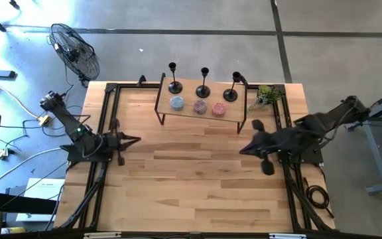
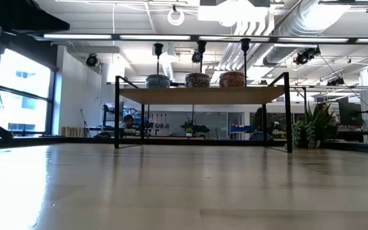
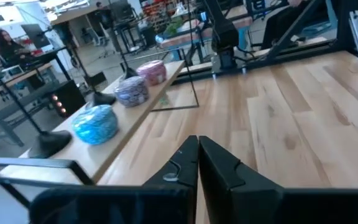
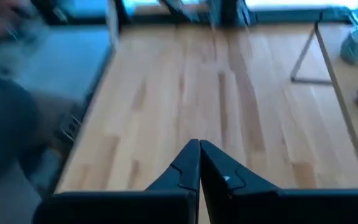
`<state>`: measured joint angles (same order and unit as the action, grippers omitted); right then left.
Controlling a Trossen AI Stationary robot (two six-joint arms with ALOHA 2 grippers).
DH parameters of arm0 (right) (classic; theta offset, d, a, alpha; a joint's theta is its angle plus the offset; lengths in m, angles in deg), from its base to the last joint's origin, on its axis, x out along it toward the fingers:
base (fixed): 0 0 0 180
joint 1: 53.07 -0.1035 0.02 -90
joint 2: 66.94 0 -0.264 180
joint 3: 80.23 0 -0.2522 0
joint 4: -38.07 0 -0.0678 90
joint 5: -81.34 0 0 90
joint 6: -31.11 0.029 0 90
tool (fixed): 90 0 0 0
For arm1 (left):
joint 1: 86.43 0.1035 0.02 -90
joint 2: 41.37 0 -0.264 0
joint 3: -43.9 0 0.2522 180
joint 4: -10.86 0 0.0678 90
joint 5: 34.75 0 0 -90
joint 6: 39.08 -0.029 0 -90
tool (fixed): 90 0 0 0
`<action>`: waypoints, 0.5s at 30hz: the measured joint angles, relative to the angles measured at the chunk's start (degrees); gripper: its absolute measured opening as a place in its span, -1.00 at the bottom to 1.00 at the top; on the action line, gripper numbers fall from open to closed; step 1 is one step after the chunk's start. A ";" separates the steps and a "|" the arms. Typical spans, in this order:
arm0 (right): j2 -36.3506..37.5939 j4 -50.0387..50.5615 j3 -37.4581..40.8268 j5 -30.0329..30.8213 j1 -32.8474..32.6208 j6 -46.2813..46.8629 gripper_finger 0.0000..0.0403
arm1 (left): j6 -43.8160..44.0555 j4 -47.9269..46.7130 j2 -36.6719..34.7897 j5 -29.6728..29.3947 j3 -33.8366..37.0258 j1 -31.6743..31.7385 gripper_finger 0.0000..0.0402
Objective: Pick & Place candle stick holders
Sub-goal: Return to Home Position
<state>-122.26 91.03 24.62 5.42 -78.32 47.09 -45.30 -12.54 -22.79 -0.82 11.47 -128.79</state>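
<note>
High view: right gripper, closed and empty like left gripper, points past the shelf, clear of the candle stick holders.

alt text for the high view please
Overhead view of a wooden table with a small shelf at its far edge holding three black candlestick holders in a row behind three round candles. The left hand and right hand, both shut and empty, are at the table's sides; a small plant sits beside the shelf.
</note>
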 joint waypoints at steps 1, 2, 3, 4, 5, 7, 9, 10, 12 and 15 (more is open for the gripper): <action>3.05 -3.01 3.17 -0.05 -0.30 0.00 -0.99 | 0.48 -2.00 -0.93 -0.03 -0.83 0.00 -0.98; 6.44 -6.16 6.63 -0.05 -0.57 0.00 -0.99 | 1.08 -3.70 -1.93 -0.01 -1.52 0.00 -0.98; 9.40 -9.16 9.73 -0.07 -0.79 -0.06 -0.98 | 1.66 -5.32 -3.03 -0.03 -2.12 0.00 -0.98; 12.23 -11.73 12.65 -0.11 -0.93 -0.43 -0.99 | 1.98 -6.69 -4.27 -0.09 -2.57 0.00 -0.97; 14.91 -14.09 15.46 -0.06 -1.00 -0.98 -0.99 | 2.08 -7.77 -5.59 -0.09 -2.83 0.00 -0.97; 19.60 -18.01 20.64 -0.06 -1.08 -1.98 -0.99 | 2.25 -9.58 -8.91 -0.01 -2.97 0.00 -0.99; 23.70 -22.08 25.08 -0.11 -1.06 -2.84 -0.99 | 2.45 -9.96 -12.66 2.19 -2.97 0.00 -0.99; 25.39 -24.09 27.03 -0.32 -1.06 -3.27 -0.99 | 2.22 -9.96 -14.71 4.31 -2.99 0.00 -0.99; 28.26 -27.39 30.39 -0.94 -1.06 -4.32 -0.99 | 2.28 -10.03 -18.32 7.26 -3.06 0.00 -0.99; 31.12 -31.41 34.05 -1.73 -1.06 -5.75 -1.00 | 3.73 -10.06 -18.09 6.38 -3.13 0.00 -1.00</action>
<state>-91.14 59.62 58.67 3.69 -79.38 41.34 -41.57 -22.60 -40.88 5.56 8.34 -128.79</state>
